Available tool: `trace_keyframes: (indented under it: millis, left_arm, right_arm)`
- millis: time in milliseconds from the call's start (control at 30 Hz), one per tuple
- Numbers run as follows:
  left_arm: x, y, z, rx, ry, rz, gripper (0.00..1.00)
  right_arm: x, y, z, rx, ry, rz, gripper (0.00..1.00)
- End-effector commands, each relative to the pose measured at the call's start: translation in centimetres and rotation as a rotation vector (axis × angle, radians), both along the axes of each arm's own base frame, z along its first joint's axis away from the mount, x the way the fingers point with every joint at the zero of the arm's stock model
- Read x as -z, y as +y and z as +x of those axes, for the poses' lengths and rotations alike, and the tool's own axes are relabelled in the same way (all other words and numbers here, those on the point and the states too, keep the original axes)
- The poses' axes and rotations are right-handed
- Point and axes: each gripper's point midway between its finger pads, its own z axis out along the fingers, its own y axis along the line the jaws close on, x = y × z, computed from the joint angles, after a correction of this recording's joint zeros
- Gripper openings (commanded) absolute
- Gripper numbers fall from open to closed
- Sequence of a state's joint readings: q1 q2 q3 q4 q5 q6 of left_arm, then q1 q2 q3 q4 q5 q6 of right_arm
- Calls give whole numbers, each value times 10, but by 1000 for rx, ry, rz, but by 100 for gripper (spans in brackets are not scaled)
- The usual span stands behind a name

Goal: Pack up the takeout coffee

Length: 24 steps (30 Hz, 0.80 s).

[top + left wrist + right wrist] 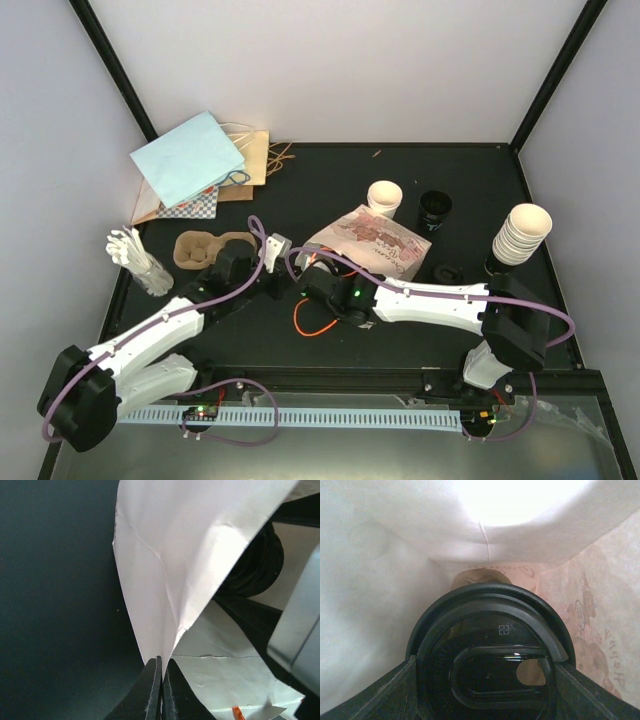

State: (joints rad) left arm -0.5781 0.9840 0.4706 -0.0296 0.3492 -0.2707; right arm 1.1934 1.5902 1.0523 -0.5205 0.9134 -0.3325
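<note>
Left fingers pressed together on paper bag edge; right fingers grip lidded cup inside bag; pulp tray nearby.

cup 1: cream-white paper coffee cup with round black plastic lid | lidded, only lid visible | held between my right gripper fingers | inside printed cream paper bag | cup 2: lidless cream-white paper cup | upright, just behind bag

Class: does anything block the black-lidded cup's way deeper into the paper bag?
Nothing visible does. The black-lidded takeout cup in the right gripper sits inside the printed cream paper bag, whose mouth the left gripper pinches open.
</note>
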Motion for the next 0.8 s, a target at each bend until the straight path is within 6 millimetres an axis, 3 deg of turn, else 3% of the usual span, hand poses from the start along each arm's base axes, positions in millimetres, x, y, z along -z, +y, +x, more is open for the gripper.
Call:
trace_keyframes:
  millis: [0,767]
  left_arm:
    - [-27,-7,5,22,-57,-18,2]
    - [-34,-6,-30,53,161,-83,2]
  right_arm:
    - [-21,2,5,20,-30,59,47]
    - [-21,11,-11,-2,42,125,47]
